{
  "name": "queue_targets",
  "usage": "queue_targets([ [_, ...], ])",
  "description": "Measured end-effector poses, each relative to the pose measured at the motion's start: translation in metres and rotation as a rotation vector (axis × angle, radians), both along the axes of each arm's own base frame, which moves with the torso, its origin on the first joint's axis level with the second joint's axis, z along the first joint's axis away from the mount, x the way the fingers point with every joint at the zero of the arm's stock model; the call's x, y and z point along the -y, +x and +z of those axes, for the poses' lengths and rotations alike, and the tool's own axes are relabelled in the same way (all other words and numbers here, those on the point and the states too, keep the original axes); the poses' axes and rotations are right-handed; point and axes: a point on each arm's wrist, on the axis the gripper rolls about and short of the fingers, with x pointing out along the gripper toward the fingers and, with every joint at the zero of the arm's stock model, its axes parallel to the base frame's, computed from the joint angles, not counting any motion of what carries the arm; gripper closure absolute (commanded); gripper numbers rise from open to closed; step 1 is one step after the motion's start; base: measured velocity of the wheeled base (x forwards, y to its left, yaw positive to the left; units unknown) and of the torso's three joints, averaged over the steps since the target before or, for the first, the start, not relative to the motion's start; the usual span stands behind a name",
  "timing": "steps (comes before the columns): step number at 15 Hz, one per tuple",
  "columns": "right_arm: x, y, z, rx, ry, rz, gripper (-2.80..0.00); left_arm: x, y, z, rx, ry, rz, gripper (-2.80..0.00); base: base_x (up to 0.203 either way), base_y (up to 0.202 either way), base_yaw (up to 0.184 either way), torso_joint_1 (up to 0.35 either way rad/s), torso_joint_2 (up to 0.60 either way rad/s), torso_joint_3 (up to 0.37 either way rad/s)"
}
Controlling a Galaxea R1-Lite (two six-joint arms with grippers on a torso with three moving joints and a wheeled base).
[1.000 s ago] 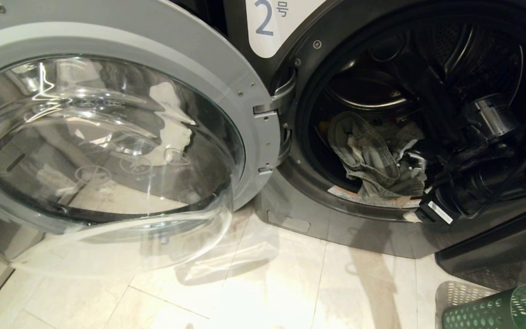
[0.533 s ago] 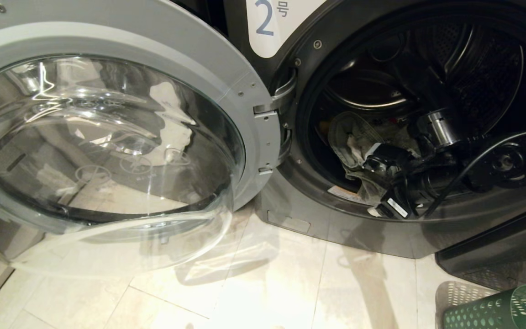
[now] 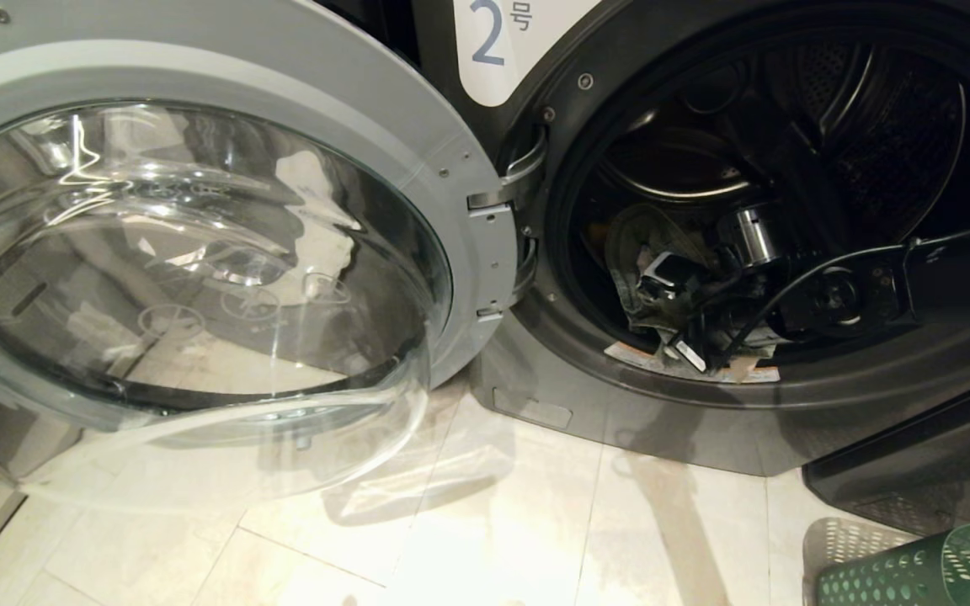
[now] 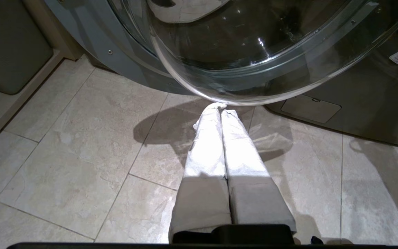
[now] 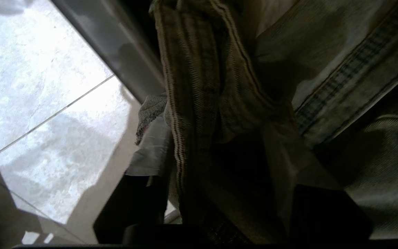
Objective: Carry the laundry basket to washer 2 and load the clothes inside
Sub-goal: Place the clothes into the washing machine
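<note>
Right gripper (image 3: 662, 282) is inside the drum of the washer (image 3: 788, 404), low at about 7 o'clock of the round opening, its arm entering from 3 o'clock. In the right wrist view its fingers (image 5: 150, 152) stand apart with folds of the grey patterned cloth (image 5: 219, 103) bunched between them; a firm clamp cannot be told. The cloth lies on the drum floor, partly draped over the lower lip of the opening. The white label (image 3: 493, 42) with "2" sits at 11 o'clock of the opening. The glass door (image 3: 199, 278) is swung wide at 9 o'clock. The green basket (image 3: 914, 568) stands on the tiled floor (image 3: 493, 522) at 5 o'clock, well apart from the drum. Left gripper (image 4: 221, 114) hangs over the floor below the door's rim, fingers pressed together, empty.
</note>
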Motion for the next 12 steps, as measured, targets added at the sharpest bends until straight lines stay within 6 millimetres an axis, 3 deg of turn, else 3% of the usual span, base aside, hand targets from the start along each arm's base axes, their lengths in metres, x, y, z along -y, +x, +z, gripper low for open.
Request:
queue_targets([
  [12, 0.013, 0.069, 0.017, 0.236, 0.023, -0.347, 0.0, 0.0, 0.0, 0.0, 0.001, 0.0, 0.0, 0.0, 0.0, 0.0, 0.0, 0.0, 0.0, 0.0],
])
